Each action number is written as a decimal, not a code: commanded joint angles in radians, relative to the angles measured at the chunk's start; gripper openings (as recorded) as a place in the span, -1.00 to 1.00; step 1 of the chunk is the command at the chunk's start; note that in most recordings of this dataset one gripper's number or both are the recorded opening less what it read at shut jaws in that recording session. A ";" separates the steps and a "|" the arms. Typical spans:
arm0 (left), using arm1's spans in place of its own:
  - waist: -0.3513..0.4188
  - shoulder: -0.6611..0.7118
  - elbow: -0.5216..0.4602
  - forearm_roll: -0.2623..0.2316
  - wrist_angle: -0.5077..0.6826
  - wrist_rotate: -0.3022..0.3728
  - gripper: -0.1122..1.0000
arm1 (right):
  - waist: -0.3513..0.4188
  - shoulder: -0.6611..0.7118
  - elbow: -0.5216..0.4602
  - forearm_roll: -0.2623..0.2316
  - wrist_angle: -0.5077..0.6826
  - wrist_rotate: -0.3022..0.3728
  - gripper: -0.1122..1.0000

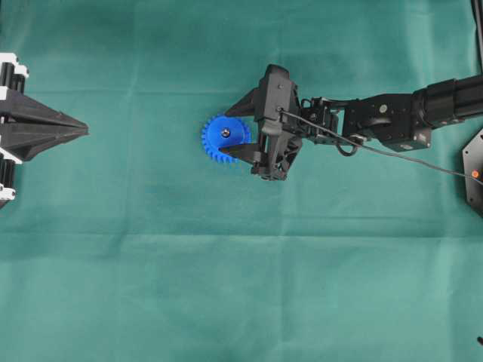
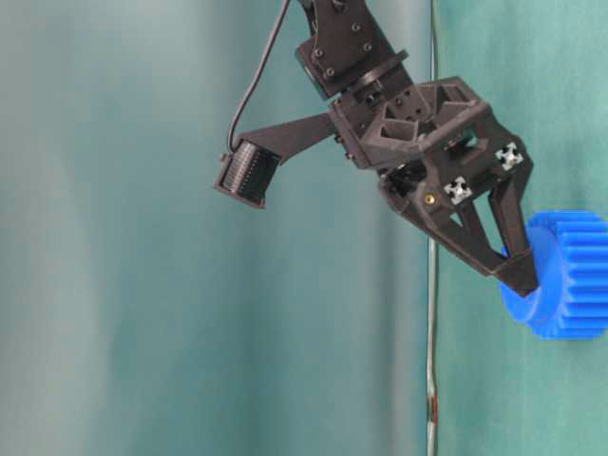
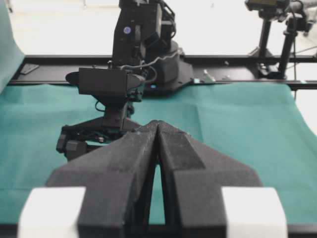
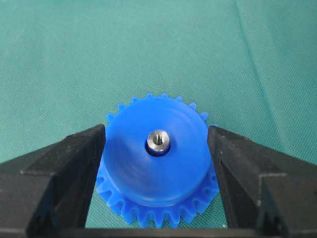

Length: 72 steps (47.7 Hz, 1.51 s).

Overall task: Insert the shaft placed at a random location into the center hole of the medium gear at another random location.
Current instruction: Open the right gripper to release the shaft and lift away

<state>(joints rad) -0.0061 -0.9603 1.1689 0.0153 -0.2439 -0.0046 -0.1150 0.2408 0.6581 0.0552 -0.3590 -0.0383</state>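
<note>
Green cloth (image 1: 151, 264) bears the medium gear (image 4: 156, 163), shaft (image 4: 158, 140) seated, between the spread right gripper (image 4: 156, 148).

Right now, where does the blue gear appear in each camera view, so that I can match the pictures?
Overhead: the medium gear lies just left of centre, between the open right gripper fingers.
Table-level: at the right edge, the gear.
Left wrist: not in it; the shut left gripper fills the foreground.
Right wrist: low centre, the shaft in its hub.
Shared landmark: the green cloth.
</note>
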 commanded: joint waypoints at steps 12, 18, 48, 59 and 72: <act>-0.002 0.006 -0.018 0.002 -0.003 0.000 -0.80 | 0.003 -0.152 -0.015 -0.002 0.051 -0.009 0.68; -0.002 0.006 -0.018 0.002 -0.005 -0.002 -0.80 | 0.003 -0.202 -0.008 -0.003 0.072 -0.009 0.68; -0.002 0.006 -0.018 0.002 -0.005 -0.002 -0.80 | 0.003 -0.403 0.147 0.002 0.064 -0.003 0.68; -0.002 0.006 -0.018 0.002 -0.003 -0.002 -0.80 | 0.003 -0.506 0.244 0.003 0.040 0.000 0.67; 0.000 0.006 -0.018 0.002 -0.005 -0.002 -0.80 | 0.003 -0.624 0.333 0.008 0.035 0.000 0.67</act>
<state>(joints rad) -0.0061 -0.9603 1.1689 0.0138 -0.2439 -0.0046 -0.1135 -0.3436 0.9879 0.0583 -0.3099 -0.0383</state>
